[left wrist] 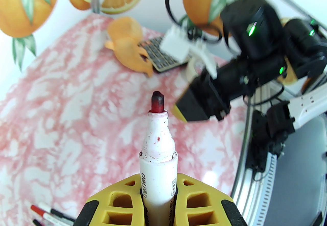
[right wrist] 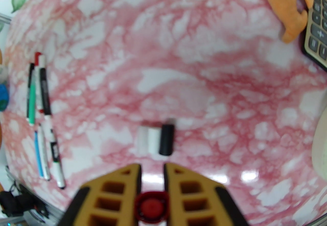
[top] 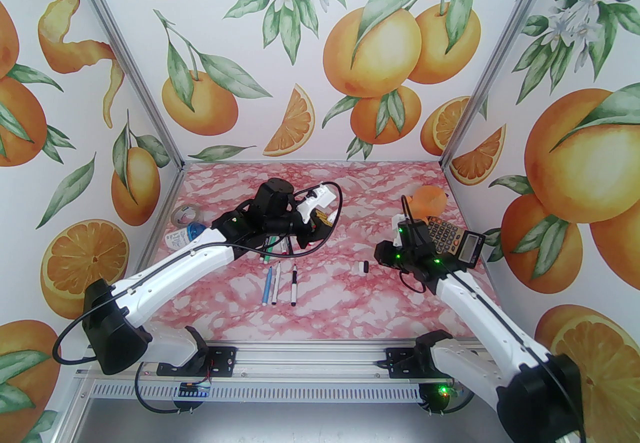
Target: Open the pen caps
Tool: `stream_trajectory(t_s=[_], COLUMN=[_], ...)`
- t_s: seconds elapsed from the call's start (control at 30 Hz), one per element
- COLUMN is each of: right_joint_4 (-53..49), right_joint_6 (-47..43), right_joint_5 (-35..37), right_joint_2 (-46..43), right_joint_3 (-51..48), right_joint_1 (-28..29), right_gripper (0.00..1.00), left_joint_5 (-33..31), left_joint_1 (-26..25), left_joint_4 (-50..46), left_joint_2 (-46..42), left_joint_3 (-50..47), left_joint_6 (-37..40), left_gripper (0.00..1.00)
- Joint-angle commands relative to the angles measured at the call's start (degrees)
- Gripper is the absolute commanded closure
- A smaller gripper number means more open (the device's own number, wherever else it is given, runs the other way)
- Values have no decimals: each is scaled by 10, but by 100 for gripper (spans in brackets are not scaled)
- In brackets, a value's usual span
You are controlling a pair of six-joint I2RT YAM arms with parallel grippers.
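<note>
Two sets of fingers, each closed on one half of a separated marker. Far left, by the left wall, a tape roll point(top: 184, 215) and a bottle point(top: 187, 235) lie near the edge of the table point(top: 350, 316); just right of them the pens lie in two clusters, one under the left arm point(top: 275, 246) and one of three nearer the bases point(top: 277, 286); which of these carry caps is too small to tell. The left fingers point(left wrist: 120, 202) grip a white marker point(left wrist: 157, 168), its stained red nib point(left wrist: 157, 102) bare and pointing toward the right arm. Right of centre, a white cap point(right wrist: 153, 140) and a black cap point(right wrist: 166, 139) lie touching on the table, just ahead of the right fingers point(right wrist: 115, 194), which clamp a red cap point(right wrist: 152, 205). Far right, an orange toy point(top: 430, 201) rests against a calculator point(top: 450, 236) near the right wall.

Judged step: this marker is uncapped, barrel and cap well apart; the next move calls for releasing the red cap beside the two loose ones, laying the marker down clear of the clusters, then fetching another pen. Open room: the bare middle of the table, between pens and caps, is widest; the calculator crowds the right arm's outer side; the near rail bounds any retreat.
</note>
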Motion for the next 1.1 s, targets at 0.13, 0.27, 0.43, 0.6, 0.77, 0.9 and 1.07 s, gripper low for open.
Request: stream_trajectory(t_s=[0.13,0.27,0.43,0.6,0.77,0.9,1.07], right_joint_4=[40,51,81,93,106,113,114], right_joint_6=[-21,-20,-21,-21,-21,-21,-25], right_joint_5=[11,12,6,7,6,7,12], right_joint_2=[67,81,127,151,171,185,192], right_joint_3=[-19,-24,-31,-29,-31,-29,-27], right_joint_1=[7,9,11,11,11,11,11], right_gripper=[84,83,82,82,81,80,79], left_joint_5=[8,10,20,21,22,21,20], left_joint_1=[1,1,0,-1,-3,-4,-4], left_joint_4=[17,17,11,8,5,4,2], left_joint_2=[-9,-7,1,6,9,12,12], left_joint_3=[-2,-1,3,5,6,6,7], left_joint_6=[-7,-7,-7,-7,-7,-7,-5], left_gripper=[96,96,96,96,96,96,96])
